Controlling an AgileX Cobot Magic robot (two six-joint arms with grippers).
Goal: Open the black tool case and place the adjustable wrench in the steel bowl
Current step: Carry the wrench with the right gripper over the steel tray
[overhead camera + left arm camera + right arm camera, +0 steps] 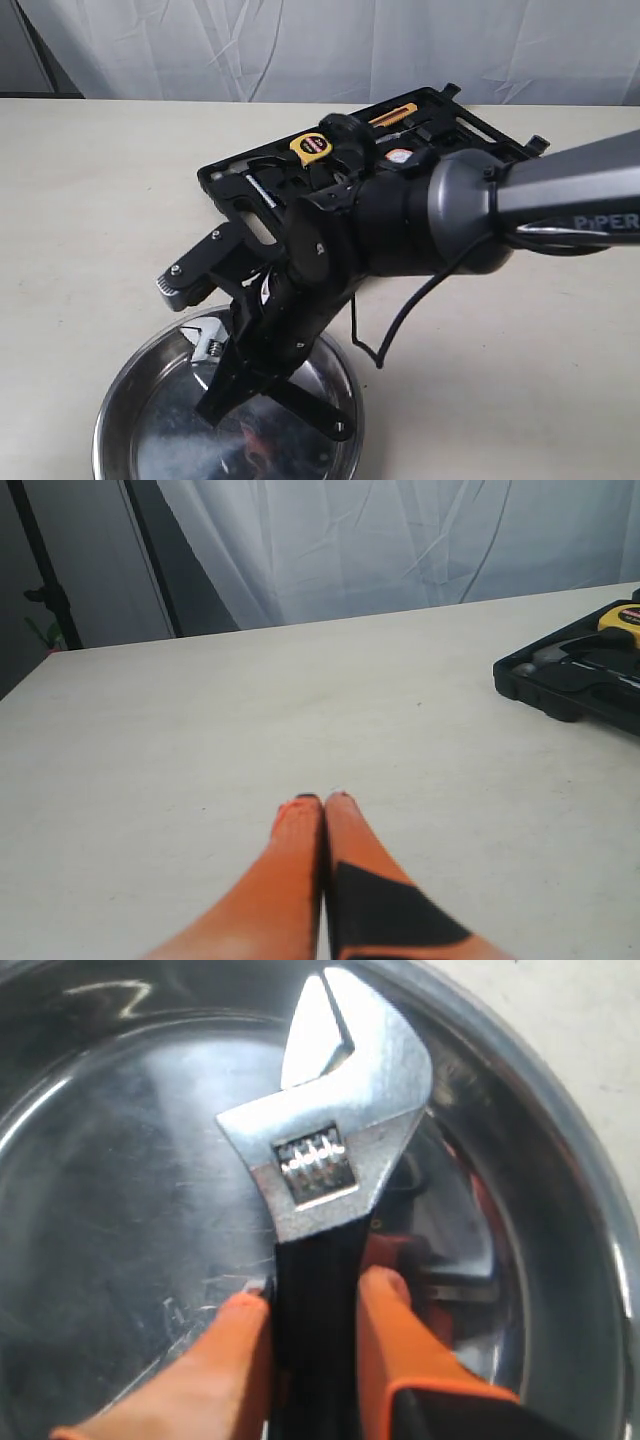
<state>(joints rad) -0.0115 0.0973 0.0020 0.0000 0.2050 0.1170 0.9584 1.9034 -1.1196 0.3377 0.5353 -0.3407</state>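
Note:
The adjustable wrench [335,1130] has a shiny silver head and a black handle, and my right gripper [315,1295] is shut on that handle just behind the head. It hangs low inside the steel bowl [120,1180]; I cannot tell whether it touches the bowl. From outside, the wrench head [207,340] shows over the bowl [150,425] beside the right gripper [225,385]. The black tool case [350,165] lies open behind the bowl. My left gripper [323,798] is shut and empty above bare table, with the case [580,675] off to its side.
A yellow tape measure [311,146] and other tools sit in the case's moulded slots. The right arm [450,215] stretches across the case towards the bowl. A white curtain [320,45] hangs behind the table. The left arm is out of the exterior view.

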